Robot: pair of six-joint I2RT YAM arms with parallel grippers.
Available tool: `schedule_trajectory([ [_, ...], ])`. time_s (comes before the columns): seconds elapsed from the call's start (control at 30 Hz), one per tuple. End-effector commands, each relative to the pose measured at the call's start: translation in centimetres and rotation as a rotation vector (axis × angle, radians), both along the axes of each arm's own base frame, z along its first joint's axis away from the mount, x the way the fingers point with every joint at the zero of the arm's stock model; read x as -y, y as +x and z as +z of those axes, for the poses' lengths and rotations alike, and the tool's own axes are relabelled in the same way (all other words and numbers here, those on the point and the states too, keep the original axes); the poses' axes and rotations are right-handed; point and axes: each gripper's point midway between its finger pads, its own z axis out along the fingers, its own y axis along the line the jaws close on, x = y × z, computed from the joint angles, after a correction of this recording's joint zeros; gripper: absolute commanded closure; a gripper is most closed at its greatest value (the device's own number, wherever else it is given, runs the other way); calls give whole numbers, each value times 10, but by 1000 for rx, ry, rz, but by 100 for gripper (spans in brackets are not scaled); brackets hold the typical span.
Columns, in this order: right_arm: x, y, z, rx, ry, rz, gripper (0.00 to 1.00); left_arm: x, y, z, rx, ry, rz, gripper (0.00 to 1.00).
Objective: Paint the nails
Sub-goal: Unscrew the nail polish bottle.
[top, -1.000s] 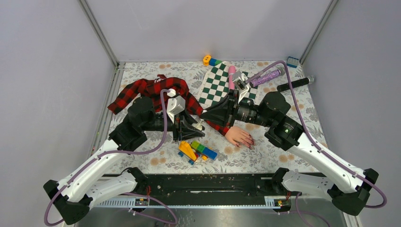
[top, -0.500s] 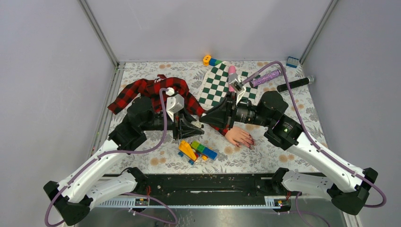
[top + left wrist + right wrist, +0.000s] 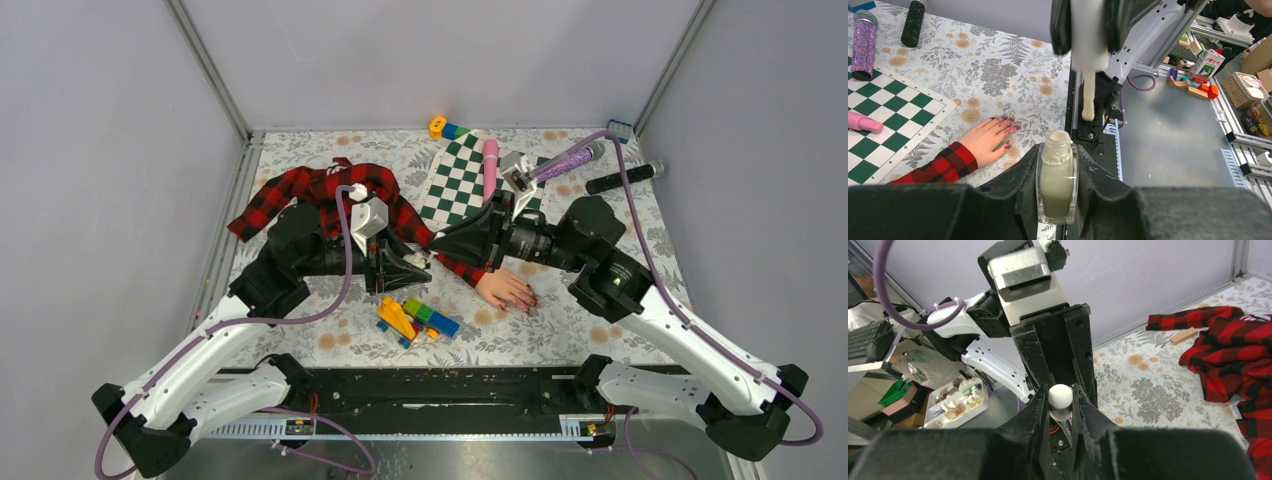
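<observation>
Left pincer (image 3: pixel 1057 155) clamped on the open pale polish bottle (image 3: pixel 1056 182), bottle upright. Right pincer (image 3: pixel 1060 392) pinched shut on the white brush cap (image 3: pixel 1060 399). Brush (image 3: pixel 1088 100) is out of the bottle, hanging just above and beside its neck. Mannequin hand (image 3: pixel 985 142) lies palm down on the worktop (image 3: pixel 1013 65), next to the chessboard (image 3: pixel 893 115), plaid sleeve (image 3: pixel 943 165) on. Nails (image 3: pixel 1009 130) are dark red, apart from the brush.

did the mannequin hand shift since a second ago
No. The mannequin hand lies in the same spot, just right of the toy blocks, fingers pointing the same way.
</observation>
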Motion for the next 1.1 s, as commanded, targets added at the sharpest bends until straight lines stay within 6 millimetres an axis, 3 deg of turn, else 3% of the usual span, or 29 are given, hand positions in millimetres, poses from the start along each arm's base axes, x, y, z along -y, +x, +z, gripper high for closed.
schedule_trajectory([
  [0.0, 15, 8, 30, 67, 92, -95, 100, 0, 2, 19, 60, -58, 9, 100],
  [0.23, 13, 14, 29, 62, 105, -113, 100, 1, -3, 18, 53, -53, -29, 100],
  [0.37, 23, 28, 16, 63, 73, -213, 100, -1, 6, 17, 60, -48, 35, 100],
  [0.57, 49, 49, -41, 10, -73, -404, 100, -15, 38, 10, 89, 22, 215, 100],
  [0.67, 61, 50, -73, -47, -157, -450, 100, -21, 48, 5, 85, 40, 262, 100],
  [0.9, 74, 56, -101, -82, -189, -530, 100, -15, 51, -7, 69, 77, 233, 100],
  [1.07, 90, 67, -155, -122, -301, -626, 100, -19, 59, -13, 68, 105, 279, 100],
])
